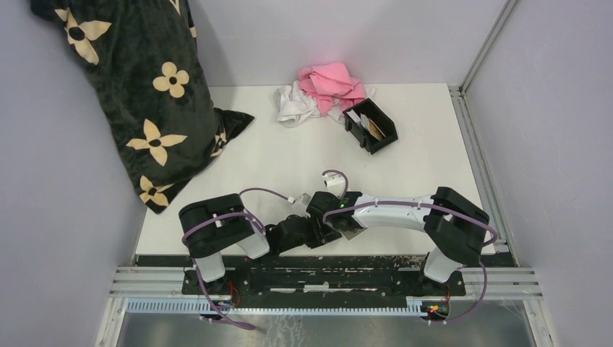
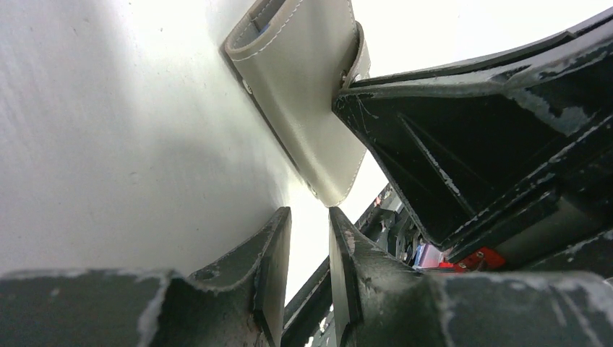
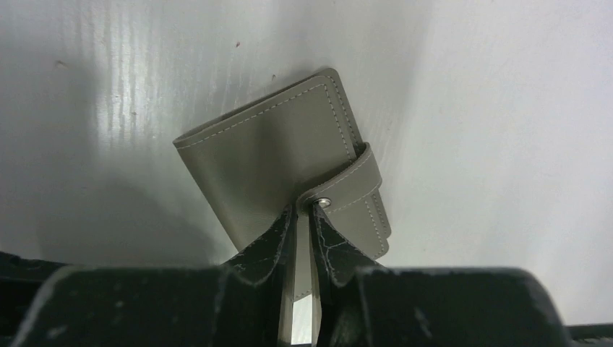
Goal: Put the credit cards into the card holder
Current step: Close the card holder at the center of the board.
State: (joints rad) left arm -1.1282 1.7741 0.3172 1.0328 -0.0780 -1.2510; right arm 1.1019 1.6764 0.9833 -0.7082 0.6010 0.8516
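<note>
White bench (image 1: pixel 289 152), card holder (image 1: pixel 387 134) toward the far right corner with cards (image 1: pixel 374 128) inside, closed grey wallet (image 3: pixel 267 166) mid near edge, right gripper (image 3: pixel 303 217) clamped on its strap side and nearer the holder, left gripper (image 2: pixel 309 217) a crack apart, empty.

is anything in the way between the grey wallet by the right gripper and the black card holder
Nothing visible does. Bare white table runs from the grey wallet at the right gripper to the card holder; the pink and white cloths lie just beyond it.

Table (image 1: pixel 289 155) w/ card holder (image 1: pixel 385 124), pink & white cloths (image 1: pixel 322 88), flowered cushion (image 1: pixel 144 94), prob. grey wallet (image 3: pixel 275 159).
</note>
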